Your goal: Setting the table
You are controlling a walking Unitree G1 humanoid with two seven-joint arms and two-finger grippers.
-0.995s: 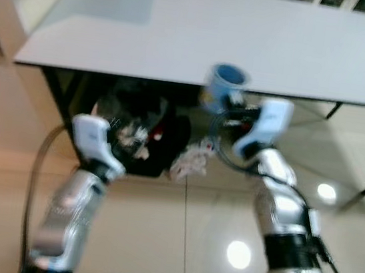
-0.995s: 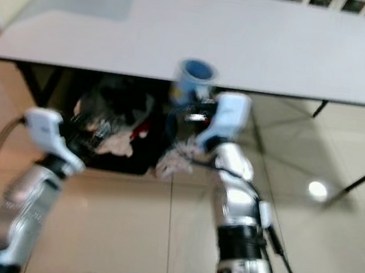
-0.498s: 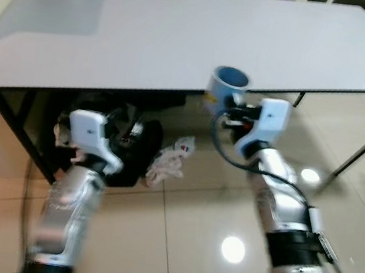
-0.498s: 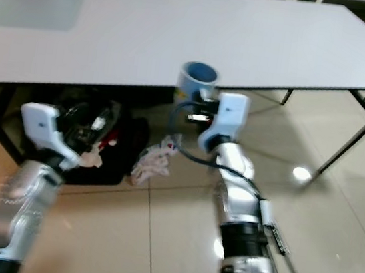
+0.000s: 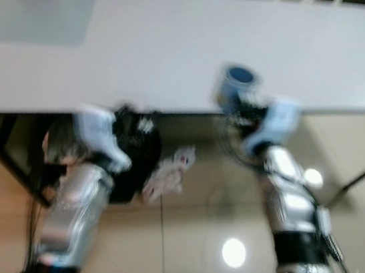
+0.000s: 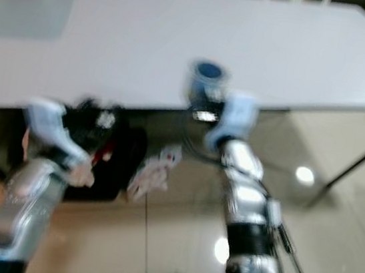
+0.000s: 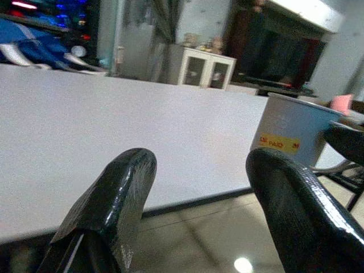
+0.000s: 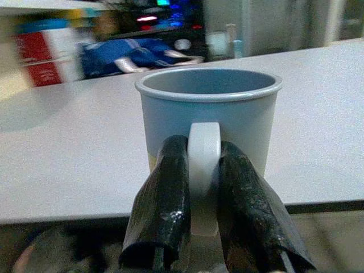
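The right pincer (image 8: 196,196) is clamped on the handle of the blue mug (image 8: 209,119) at the surface's (image 5: 147,44) near edge, a rigid, light, likely breakable thing, best held there; the left pincer (image 7: 199,187) stands apart, empty.

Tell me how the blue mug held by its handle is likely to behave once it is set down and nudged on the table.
The blue mug looks rigid, probably ceramic, so likely breakable if dropped. The right gripper pinches only its white handle, so it could swing or twist between the fingers. Its straight walls and wide mouth suggest it would stand steadily on the smooth white table, probably sliding rather than tipping.
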